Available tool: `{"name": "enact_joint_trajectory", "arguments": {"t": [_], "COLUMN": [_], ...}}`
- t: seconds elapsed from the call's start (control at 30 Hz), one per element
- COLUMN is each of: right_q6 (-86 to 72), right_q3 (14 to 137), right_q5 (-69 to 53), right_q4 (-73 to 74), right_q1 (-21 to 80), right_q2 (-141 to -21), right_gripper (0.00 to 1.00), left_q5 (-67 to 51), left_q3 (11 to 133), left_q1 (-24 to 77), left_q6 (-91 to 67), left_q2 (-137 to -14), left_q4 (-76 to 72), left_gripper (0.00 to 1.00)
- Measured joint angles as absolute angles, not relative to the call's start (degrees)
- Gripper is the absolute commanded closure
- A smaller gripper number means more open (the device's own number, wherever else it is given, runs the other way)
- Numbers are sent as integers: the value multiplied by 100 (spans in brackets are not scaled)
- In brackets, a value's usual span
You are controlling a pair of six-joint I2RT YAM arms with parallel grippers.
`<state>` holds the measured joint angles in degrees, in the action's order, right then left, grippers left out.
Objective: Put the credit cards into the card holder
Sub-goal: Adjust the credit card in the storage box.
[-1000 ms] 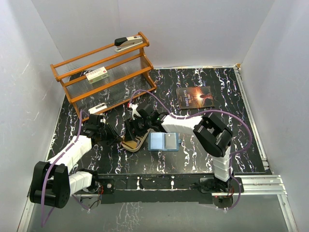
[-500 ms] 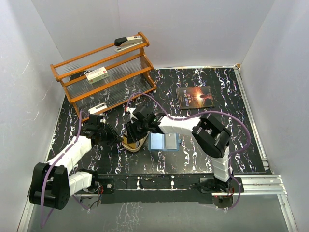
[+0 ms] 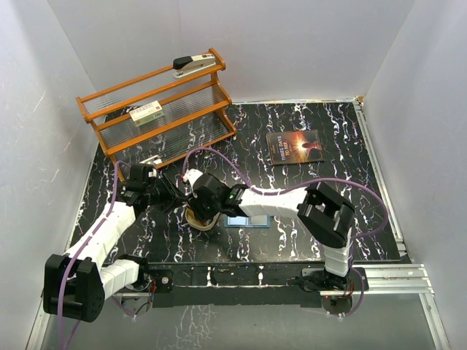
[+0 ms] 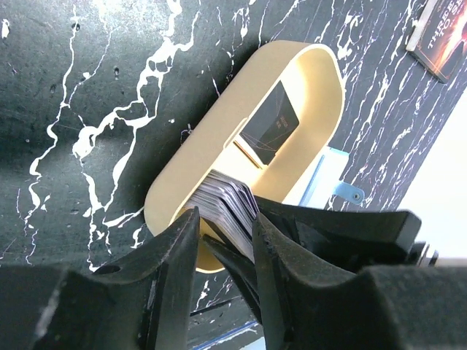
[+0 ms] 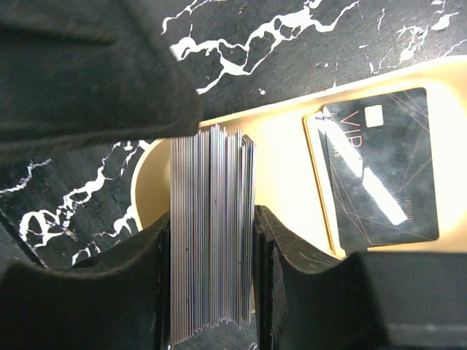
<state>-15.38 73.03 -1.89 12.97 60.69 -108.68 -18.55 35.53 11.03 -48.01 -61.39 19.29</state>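
Observation:
A thick stack of credit cards [image 5: 211, 240] stands on edge at one end of a tan oblong tray [image 5: 284, 153]. My right gripper [image 5: 211, 240] is shut on the stack from both sides. A dark card [image 5: 379, 175] lies flat in the tray's other end. In the left wrist view, my left gripper [image 4: 222, 233] is open, its fingers straddling the stack's end [image 4: 230, 204], with a gap on one side. The blue card holder [image 4: 328, 171] lies just beyond the tray [image 4: 219, 138]. In the top view both grippers meet over the tray [image 3: 197, 219], and the right arm hides most of the holder [image 3: 252, 219].
An orange wooden rack [image 3: 157, 109] stands at the back left with a stapler [image 3: 193, 65] on top and a white-green box [image 3: 146, 113] on a shelf. A dark book with an orange glow [image 3: 295, 147] lies at the back right. White walls enclose the table.
My right gripper has turned in place over the tray end, covering most of the blue holder. My left gripper has moved up beside it at the card stack.

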Motion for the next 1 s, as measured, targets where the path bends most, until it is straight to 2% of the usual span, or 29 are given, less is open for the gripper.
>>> {"name": "enact_joint_trajectory", "arguments": {"t": [0.17, 0.33, 0.43, 0.67, 0.77, 0.9, 1.0], "right_q6": [-1059, -768, -687, -812, -945, -1087, -1129], "right_q3": [7052, 6982, 6952, 6952, 6952, 6952, 6954], "right_q5": [460, 1000, 1216, 1035, 893, 692, 541], "right_q4": [1100, 1000, 943, 996, 1052, 1203, 1267], "right_q1": [6403, 6665, 6777, 6825, 6810, 6820, 6816], "right_q2": [-10713, -10713, -10713, -10713, -10713, -10713, -10713], "right_gripper": [78, 68, 58, 44, 42, 47, 46], "left_q5": [-1844, -1850, -1896, -2023, -2040, -2060, -2097], "left_q3": [3553, 3557, 3557, 3492, 3376, 3273, 3208], "left_q1": [1074, 875, 794, 766, 766, 766, 766], "left_q6": [-4790, -4696, -4672, -4609, -4604, -4591, -4578], "left_q2": [-6165, -6211, -6239, -6261, -6261, -6261, -6261], "left_q4": [2012, 2139, 2147, 2145, 2152, 2169, 2163], "left_gripper": [62, 63, 66, 66, 66, 66, 65]}}
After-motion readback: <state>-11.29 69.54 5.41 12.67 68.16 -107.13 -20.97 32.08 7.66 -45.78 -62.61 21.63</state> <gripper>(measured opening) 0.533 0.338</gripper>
